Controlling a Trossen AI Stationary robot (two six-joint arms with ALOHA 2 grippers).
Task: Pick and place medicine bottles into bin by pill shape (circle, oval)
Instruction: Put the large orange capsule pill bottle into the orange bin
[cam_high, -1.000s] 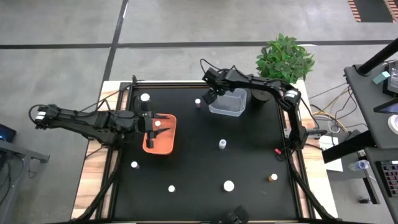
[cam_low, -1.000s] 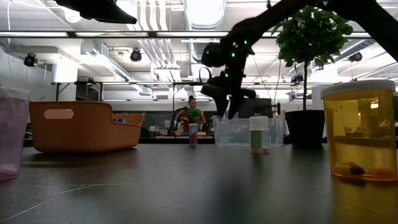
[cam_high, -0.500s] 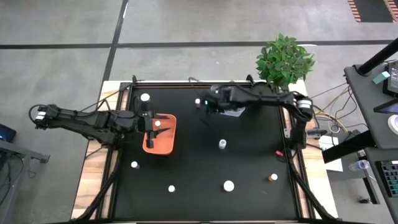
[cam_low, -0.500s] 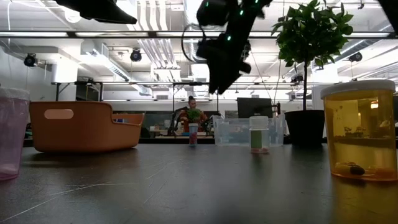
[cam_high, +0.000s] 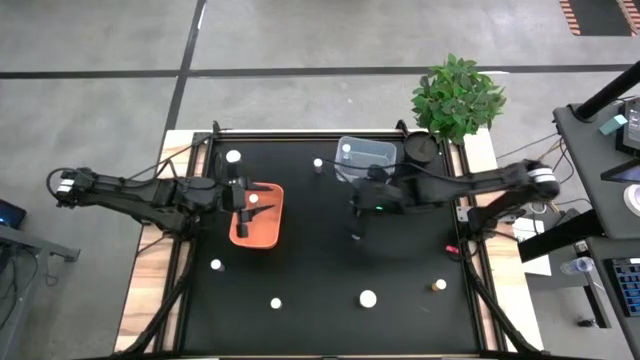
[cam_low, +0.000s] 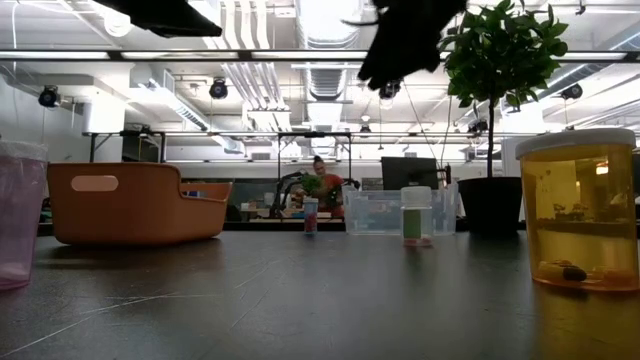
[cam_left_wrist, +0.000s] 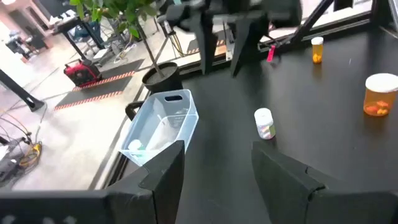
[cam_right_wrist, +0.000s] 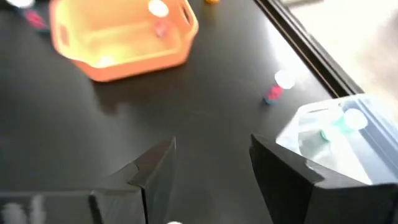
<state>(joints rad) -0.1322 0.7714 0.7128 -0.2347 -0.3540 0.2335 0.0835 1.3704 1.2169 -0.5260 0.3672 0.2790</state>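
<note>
Small white-capped medicine bottles stand scattered on the black table (cam_high: 300, 260). One (cam_left_wrist: 264, 123) stands in the middle, and my right gripper (cam_high: 355, 215) hangs open above it, touching nothing; in the right wrist view (cam_right_wrist: 211, 180) its fingers stand apart. My left gripper (cam_high: 243, 198) hovers open and empty over the orange bin (cam_high: 257, 222), which holds one bottle. The clear bin (cam_high: 365, 160) at the far side holds a white-capped bottle (cam_high: 347, 150). Two amber bottles (cam_high: 439, 285) (cam_low: 580, 210) stand near the right front.
More bottles stand at the far left (cam_high: 233, 156), beside the clear bin (cam_high: 318, 163) and along the near side (cam_high: 216, 265) (cam_high: 276, 302) (cam_high: 368, 298). A potted plant (cam_high: 455, 95) stands at the far right corner. A small pink thing (cam_high: 448, 245) lies near the right edge.
My right gripper has swung away from the clear bin toward the table's near edge and now hangs over the bottle in the middle. A white-capped bottle now shows in the clear bin where the gripper stood.
</note>
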